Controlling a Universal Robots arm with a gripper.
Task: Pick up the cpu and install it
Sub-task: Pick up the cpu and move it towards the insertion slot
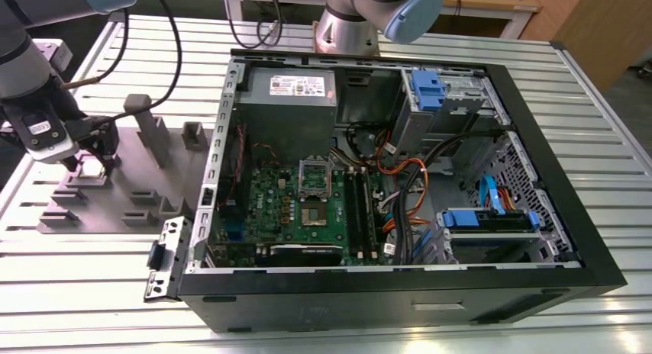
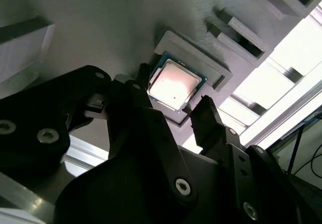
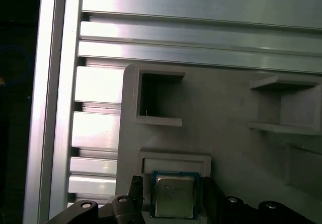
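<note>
Straddling the small flat square cpu point(image 2: 173, 85) with its silver-grey metal lid, the black claw point(image 2: 172, 90) is hanging released, fingers point(image 2: 207, 121) flanking opposite edges. The cpu is lying lid-up in a shallow recess point(image 2: 216, 75) near an edge of the grey moulded plate point(image 1: 133, 209); being square, it is showing no long axis. Probably light, stiff and fragile underneath, it is inviting a gentle edge pinch.

From my station, the exterior view gives me the small, square, silver-grey cpu point(image 1: 91, 168) only as a pale speck under the black two-fingered gripper point(image 1: 94, 162), too small to judge how it sits. In the second wrist view a black finger point(image 2: 132, 100) covers one corner of the chip. In the first wrist view the picture's edge cuts off one side.
</note>
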